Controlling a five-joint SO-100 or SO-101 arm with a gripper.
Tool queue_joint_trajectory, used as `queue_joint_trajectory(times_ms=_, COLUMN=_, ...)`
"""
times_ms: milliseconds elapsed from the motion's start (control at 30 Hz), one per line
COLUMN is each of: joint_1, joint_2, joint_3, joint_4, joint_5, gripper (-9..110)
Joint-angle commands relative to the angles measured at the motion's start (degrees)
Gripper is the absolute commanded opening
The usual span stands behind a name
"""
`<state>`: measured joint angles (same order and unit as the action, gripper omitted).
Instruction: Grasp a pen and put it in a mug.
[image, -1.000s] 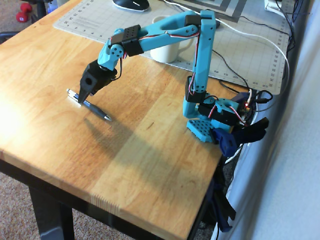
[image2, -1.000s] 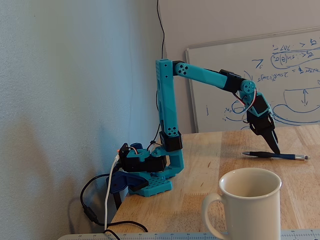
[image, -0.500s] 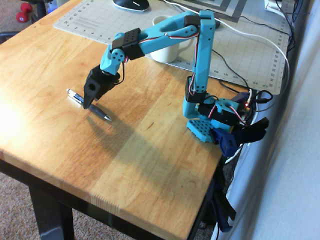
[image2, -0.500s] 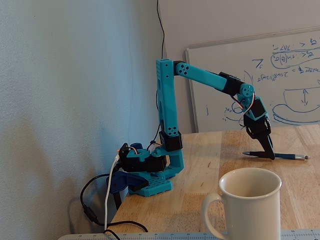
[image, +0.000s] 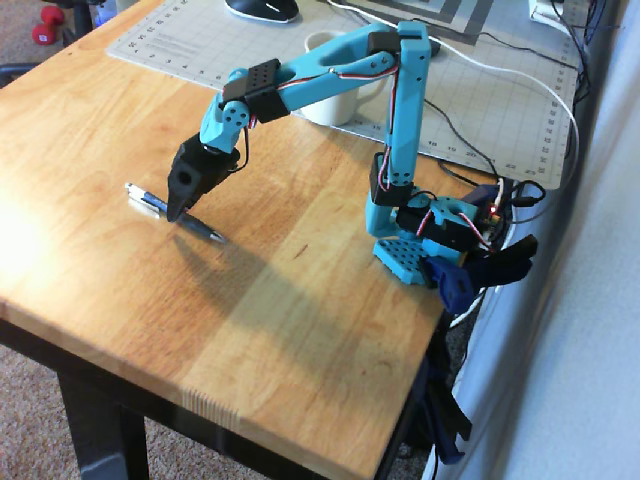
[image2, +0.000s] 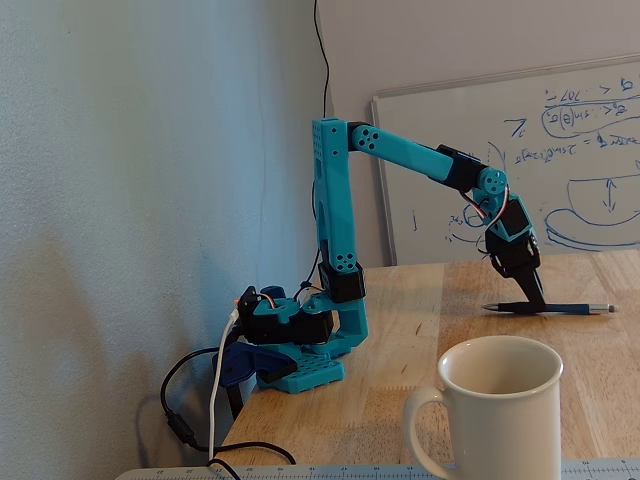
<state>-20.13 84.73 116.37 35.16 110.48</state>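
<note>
On the wooden table (image: 300, 300), black fingers (image: 176, 210) close on the pen (image: 150, 204); mug (image2: 490, 410) interior hidden.

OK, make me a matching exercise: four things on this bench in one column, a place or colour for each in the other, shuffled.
1. pen
2. mug
3. pincer
4. arm

a. cream, on the gridded mat
b. teal, bolted at the table edge
c. lying flat on bare wood
d. black, tip down at the pen

Pairs: 1-c, 2-a, 3-d, 4-b
</note>
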Motion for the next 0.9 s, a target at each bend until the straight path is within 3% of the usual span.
queue_joint_trajectory(times_ms=0, joint_1=0.0, joint_2=1.1, joint_3=-0.4, joint_4=-1.1, joint_5=0.4, gripper=11)
queue_joint_trajectory(times_ms=633, joint_1=0.0, joint_2=-0.1, joint_3=-1.0, joint_4=-1.2, joint_5=0.4, gripper=1)
queue_joint_trajectory(times_ms=867, joint_1=-0.5, joint_2=4.1, joint_3=0.3, joint_4=-8.5, joint_5=0.4, gripper=2)
